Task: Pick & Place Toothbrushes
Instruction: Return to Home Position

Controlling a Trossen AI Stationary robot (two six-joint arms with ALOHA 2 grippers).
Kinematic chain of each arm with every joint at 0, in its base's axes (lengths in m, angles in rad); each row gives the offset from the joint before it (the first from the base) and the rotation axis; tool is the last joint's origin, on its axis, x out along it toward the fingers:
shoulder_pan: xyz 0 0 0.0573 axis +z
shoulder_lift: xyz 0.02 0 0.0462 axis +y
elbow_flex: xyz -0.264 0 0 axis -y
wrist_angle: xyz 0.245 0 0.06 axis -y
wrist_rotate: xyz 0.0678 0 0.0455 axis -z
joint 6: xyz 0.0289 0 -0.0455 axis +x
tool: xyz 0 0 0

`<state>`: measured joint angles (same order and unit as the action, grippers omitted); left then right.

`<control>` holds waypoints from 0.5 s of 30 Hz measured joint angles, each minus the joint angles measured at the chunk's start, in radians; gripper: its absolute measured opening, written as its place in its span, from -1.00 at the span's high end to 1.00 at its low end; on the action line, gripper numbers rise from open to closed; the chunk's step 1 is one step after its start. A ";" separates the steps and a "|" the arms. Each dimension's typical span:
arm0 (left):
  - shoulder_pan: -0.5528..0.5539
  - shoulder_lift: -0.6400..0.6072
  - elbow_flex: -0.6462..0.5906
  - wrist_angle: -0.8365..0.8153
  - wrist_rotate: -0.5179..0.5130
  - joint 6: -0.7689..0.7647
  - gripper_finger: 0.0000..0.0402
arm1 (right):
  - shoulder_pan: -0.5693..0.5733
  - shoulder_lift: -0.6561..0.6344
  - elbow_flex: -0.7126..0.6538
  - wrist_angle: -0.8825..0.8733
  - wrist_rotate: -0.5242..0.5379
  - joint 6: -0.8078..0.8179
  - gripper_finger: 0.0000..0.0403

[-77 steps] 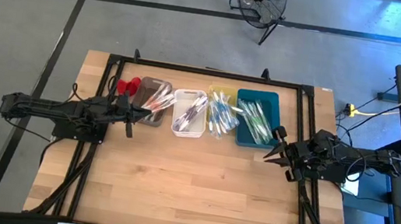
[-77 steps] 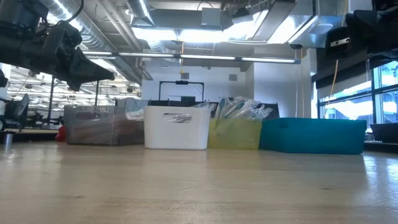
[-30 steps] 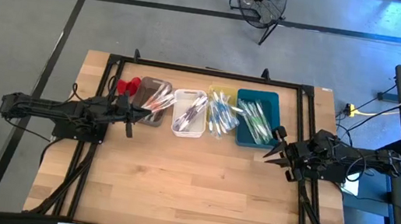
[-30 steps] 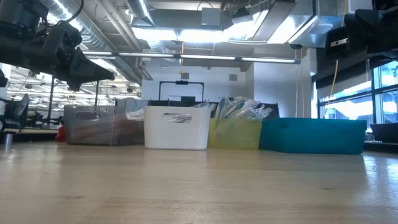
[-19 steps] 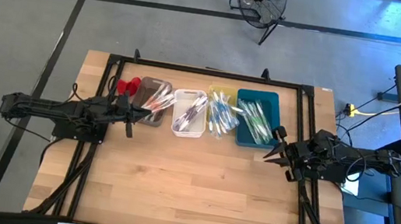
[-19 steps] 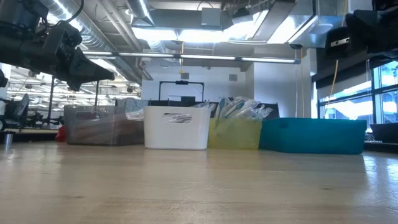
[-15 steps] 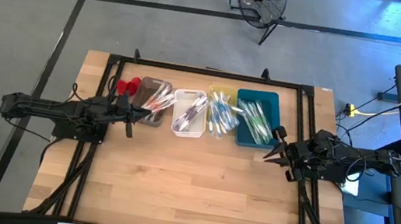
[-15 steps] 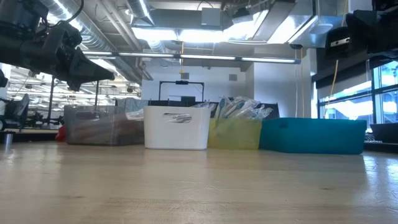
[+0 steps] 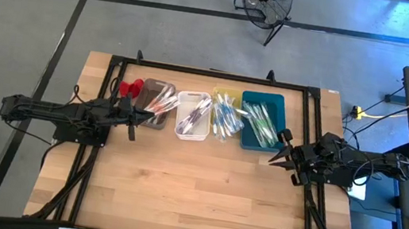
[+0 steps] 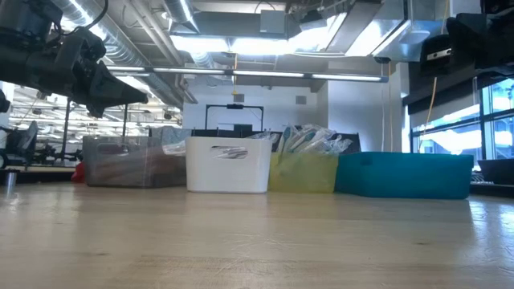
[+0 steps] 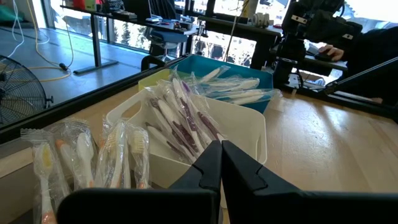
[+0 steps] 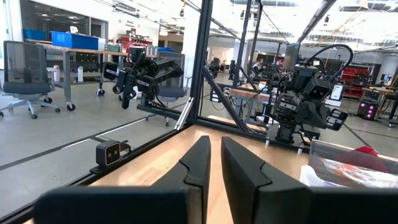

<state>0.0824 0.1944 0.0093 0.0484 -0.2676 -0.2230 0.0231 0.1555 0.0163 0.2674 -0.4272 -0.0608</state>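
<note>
Four bins (image 9: 193, 114) in a row on the surface (image 9: 193, 193) hold all the toothbrushes (image 9: 224, 116), apparently sorted by colour, so little seems left. Left gripper (image 9: 132, 118) and right gripper (image 9: 278, 152) hover alongside, the left's fingers pressed together, the right's slightly apart, both, empty.

We see open table (image 9: 193, 193) across the lower half of the high view. Four bins (image 9: 212, 116) in a row block its upper centre, with the left gripper (image 9: 133, 117) and right gripper (image 9: 278, 150) flanking them.

Four bins (image 9: 193, 114), dozens of wrapped toothbrushes (image 9: 226, 116), one red object (image 9: 130, 87), two arms (image 9: 68, 115).
</note>
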 joint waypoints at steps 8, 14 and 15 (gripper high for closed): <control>0.000 0.000 0.000 0.000 0.000 0.000 0.99 | 0.000 0.000 0.000 0.000 0.000 0.000 0.69; 0.000 0.000 0.000 0.000 0.000 0.000 0.99 | 0.000 0.000 0.000 0.000 0.000 0.000 0.62; 0.000 0.000 0.000 0.000 0.000 0.000 0.99 | 0.000 0.000 0.000 0.000 0.000 0.000 0.61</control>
<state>0.0823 0.1944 0.0093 0.0485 -0.2676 -0.2230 0.0231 0.1555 0.0166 0.2676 -0.4273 -0.0608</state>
